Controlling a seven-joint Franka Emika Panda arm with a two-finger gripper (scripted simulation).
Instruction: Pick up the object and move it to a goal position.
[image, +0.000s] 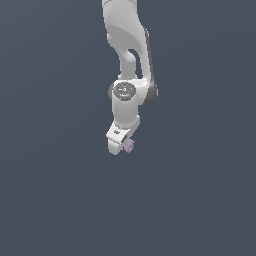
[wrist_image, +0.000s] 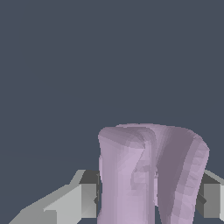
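The object (image: 130, 145) is a small pale lilac lumpy chunk, seen at the tip of the white arm in the exterior view. In the wrist view it (wrist_image: 148, 175) fills the space between the two grey fingers (wrist_image: 83, 199), which press on it from both sides. My gripper (image: 125, 146) is shut on the object and points downward, tilted a little toward the exterior view's right. Part of the object is hidden behind the white fingers in the exterior view.
The white arm (image: 125, 45) comes down from the top of the exterior view. Around it there is only a plain dark grey-blue ground (image: 50, 200).
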